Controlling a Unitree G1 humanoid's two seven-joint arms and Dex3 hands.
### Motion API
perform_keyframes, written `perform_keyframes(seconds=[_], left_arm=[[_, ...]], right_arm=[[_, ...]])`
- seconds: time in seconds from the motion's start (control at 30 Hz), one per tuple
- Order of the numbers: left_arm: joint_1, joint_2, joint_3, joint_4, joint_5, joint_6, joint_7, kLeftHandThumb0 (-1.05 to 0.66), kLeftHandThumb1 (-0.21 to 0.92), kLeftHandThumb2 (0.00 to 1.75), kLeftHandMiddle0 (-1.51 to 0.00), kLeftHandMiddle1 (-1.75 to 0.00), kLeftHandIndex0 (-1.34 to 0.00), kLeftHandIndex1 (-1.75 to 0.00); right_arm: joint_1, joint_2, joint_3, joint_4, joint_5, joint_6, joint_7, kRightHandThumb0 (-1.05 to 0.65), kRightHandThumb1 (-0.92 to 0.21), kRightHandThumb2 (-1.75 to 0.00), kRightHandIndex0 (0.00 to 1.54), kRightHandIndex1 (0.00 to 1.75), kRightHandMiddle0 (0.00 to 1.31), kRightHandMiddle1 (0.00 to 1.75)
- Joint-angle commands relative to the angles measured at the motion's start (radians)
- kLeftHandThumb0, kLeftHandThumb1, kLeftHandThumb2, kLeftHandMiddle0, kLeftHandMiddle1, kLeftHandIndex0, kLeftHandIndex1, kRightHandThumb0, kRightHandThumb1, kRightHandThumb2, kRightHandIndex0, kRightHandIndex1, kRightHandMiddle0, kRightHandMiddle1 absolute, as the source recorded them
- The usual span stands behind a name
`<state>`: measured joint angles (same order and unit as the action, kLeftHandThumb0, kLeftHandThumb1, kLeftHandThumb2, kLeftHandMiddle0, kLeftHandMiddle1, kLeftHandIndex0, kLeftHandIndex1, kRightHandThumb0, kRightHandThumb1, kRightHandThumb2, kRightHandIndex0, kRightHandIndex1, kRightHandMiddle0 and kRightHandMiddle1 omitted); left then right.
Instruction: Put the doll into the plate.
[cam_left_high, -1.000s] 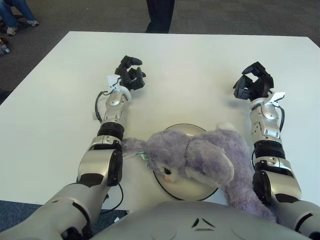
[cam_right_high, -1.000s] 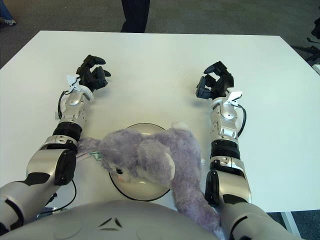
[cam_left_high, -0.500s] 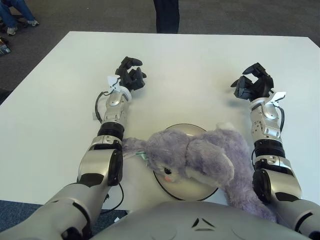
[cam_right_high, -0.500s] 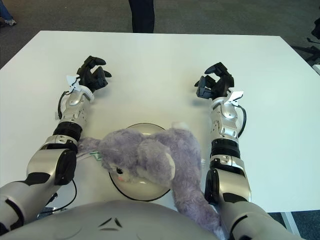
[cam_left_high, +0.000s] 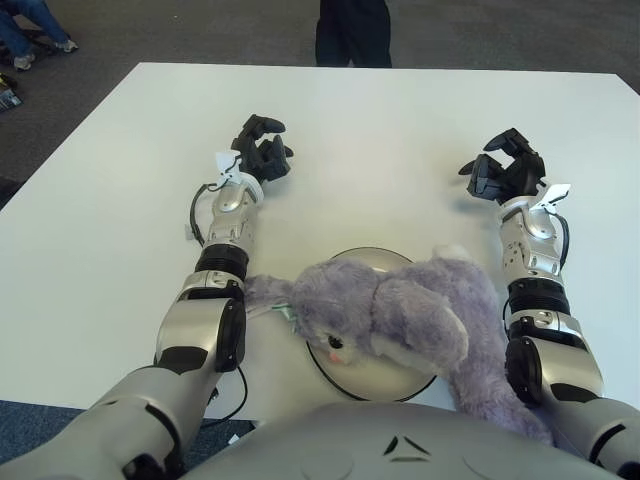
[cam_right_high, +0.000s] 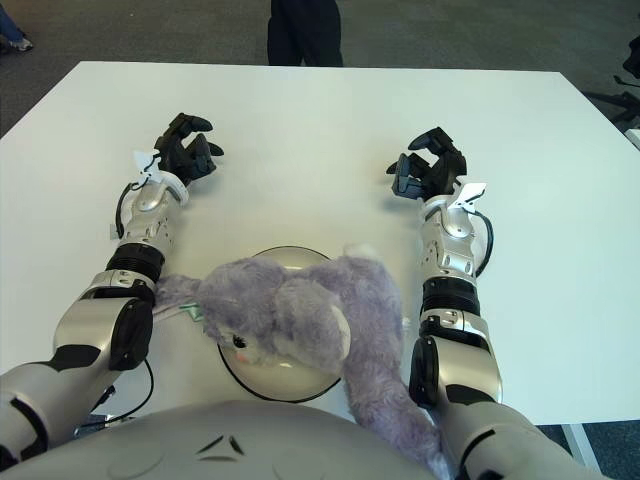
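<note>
Doll (cam_left_high: 390, 320) lies across plate (cam_left_high: 365, 262), near edge of worktop (cam_left_high: 380, 130). I see left robot hand (cam_left_high: 262, 145) & right robot hand (cam_left_high: 503, 168) further out, fingers loosely curled, holding nothing.

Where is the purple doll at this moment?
The purple doll lies at the near table edge, across the plate, between the robot's two forearms, its body trailing toward the right arm.

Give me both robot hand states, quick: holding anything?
Left robot hand: fingers loosely curled, holding nothing.
Right robot hand: fingers loosely curled, holding nothing.
The doll lies across the plate.
</note>
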<state>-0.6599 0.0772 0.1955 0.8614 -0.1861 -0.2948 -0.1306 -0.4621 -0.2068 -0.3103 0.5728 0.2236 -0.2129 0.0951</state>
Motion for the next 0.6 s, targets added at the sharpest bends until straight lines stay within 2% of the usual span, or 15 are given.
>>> perform_keyframes(seconds=[0.0, 0.27, 0.57], left_arm=[[-0.016, -0.002, 0.002, -0.006, -0.005, 0.008, -0.011, 0.00, 0.34, 1.30, -0.48, -1.75, -0.47, -1.75], [-0.015, -0.002, 0.001, -0.007, -0.001, 0.006, -0.008, -0.01, 0.35, 1.30, -0.48, -1.75, -0.47, -1.75], [-0.015, -0.002, 0.002, -0.007, -0.003, 0.009, -0.008, 0.00, 0.35, 1.29, -0.48, -1.75, -0.46, -1.75]], right_arm=[[-0.022, -0.009, -0.011, 0.009, 0.017, 0.011, 0.004, 0.00, -0.09, -1.46, 0.92, 1.37, 0.59, 1.75], [-0.024, -0.009, -0.013, 0.008, 0.015, 0.013, 0.006, 0.00, -0.07, -1.49, 0.92, 1.41, 0.59, 1.75], [-0.024, -0.007, -0.015, 0.009, 0.007, 0.007, -0.002, 0.00, -0.08, -1.47, 0.93, 1.37, 0.59, 1.75]])
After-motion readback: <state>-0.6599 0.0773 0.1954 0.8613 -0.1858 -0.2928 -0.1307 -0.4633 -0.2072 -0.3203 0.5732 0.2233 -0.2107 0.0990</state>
